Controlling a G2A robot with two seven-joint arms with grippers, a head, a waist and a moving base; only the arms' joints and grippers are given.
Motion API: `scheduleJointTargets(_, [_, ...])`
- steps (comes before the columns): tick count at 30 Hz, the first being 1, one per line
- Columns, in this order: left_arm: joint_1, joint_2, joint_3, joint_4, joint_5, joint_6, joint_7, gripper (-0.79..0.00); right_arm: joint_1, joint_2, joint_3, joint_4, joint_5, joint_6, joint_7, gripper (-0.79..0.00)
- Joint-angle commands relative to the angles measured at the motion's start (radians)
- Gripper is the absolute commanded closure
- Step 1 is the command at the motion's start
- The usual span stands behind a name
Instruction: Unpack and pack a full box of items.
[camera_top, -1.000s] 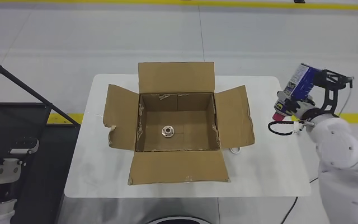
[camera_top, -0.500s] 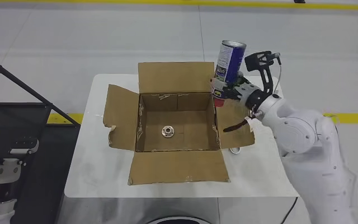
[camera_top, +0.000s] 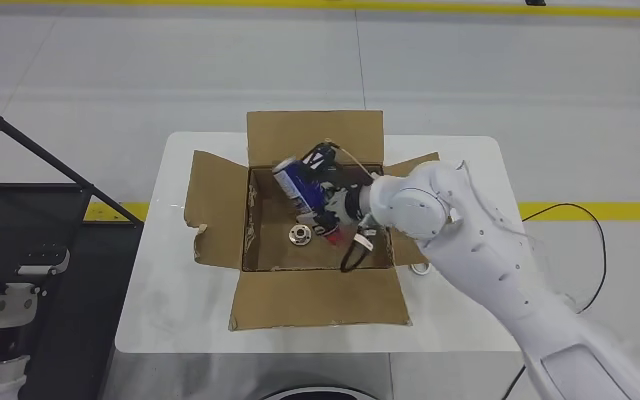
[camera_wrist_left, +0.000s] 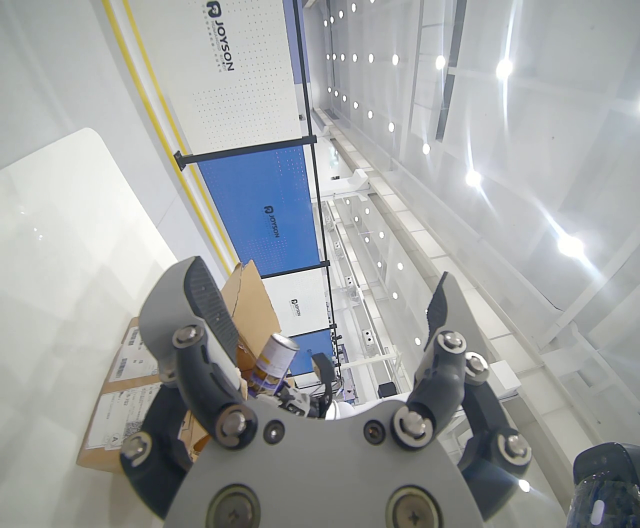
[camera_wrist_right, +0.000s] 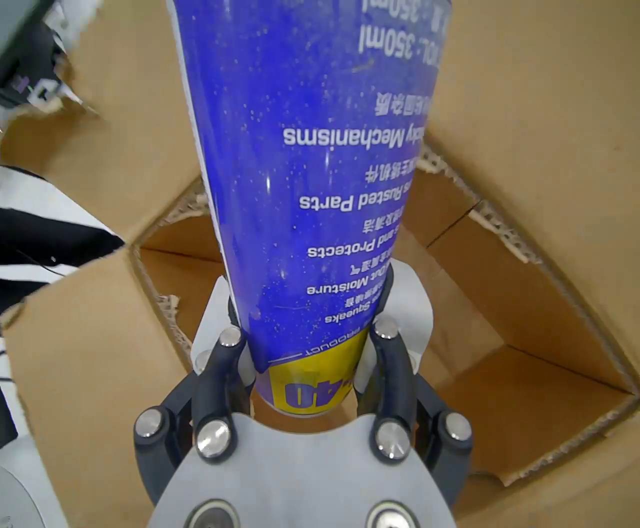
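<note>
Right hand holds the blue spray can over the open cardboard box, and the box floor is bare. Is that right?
No. The floor is not bare: the top view shows a small round metal part lying on it. The rest stands: the right hand holds the blue spray can over the open cardboard box.

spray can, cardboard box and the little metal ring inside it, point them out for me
spray can (camera_top: 299, 186), top view, on its blue side wall
cardboard box (camera_top: 315, 136), top view, on the far flap
metal ring (camera_top: 298, 234), top view, on the ring itself, lying on the box floor
</note>
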Motion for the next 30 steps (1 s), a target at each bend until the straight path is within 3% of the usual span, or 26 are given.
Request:
scheduleJointTargets(1, [0.000, 0.000, 0.000, 0.000, 0.000, 0.000, 0.000, -0.785, 0.028, -0.021, -0.054, 0.046, -0.028, 0.039, 0.015, 0.000])
scheduleJointTargets(4, [0.000, 0.000, 0.000, 0.000, 0.000, 0.000, 0.000, -0.785, 0.058, -0.053, -0.127, 0.107, -0.080, 0.093, 0.044, 0.000])
scheduleJointTargets(10, [0.000, 0.000, 0.000, 0.000, 0.000, 0.000, 0.000, -0.785, 0.097, -0.111, -0.220, 0.204, -0.087, 0.095, 0.115, 0.000])
scheduleJointTargets(12, [0.000, 0.000, 0.000, 0.000, 0.000, 0.000, 0.000, -0.785, 0.108, -0.125, -0.236, 0.229, -0.098, 0.098, 0.130, -0.065])
scheduleJointTargets(14, [0.000, 0.000, 0.000, 0.000, 0.000, 0.000, 0.000, -0.785, 0.114, -0.136, -0.242, 0.244, -0.101, 0.107, 0.135, -0.203])
scheduleJointTargets(17, [0.000, 0.000, 0.000, 0.000, 0.000, 0.000, 0.000, -0.785, 0.120, -0.146, -0.243, 0.261, -0.112, 0.121, 0.145, -0.289])
scheduleJointTargets(30, [0.000, 0.000, 0.000, 0.000, 0.000, 0.000, 0.000, -0.785, 0.091, -0.141, -0.195, 0.224, -0.168, 0.143, 0.185, -0.403])
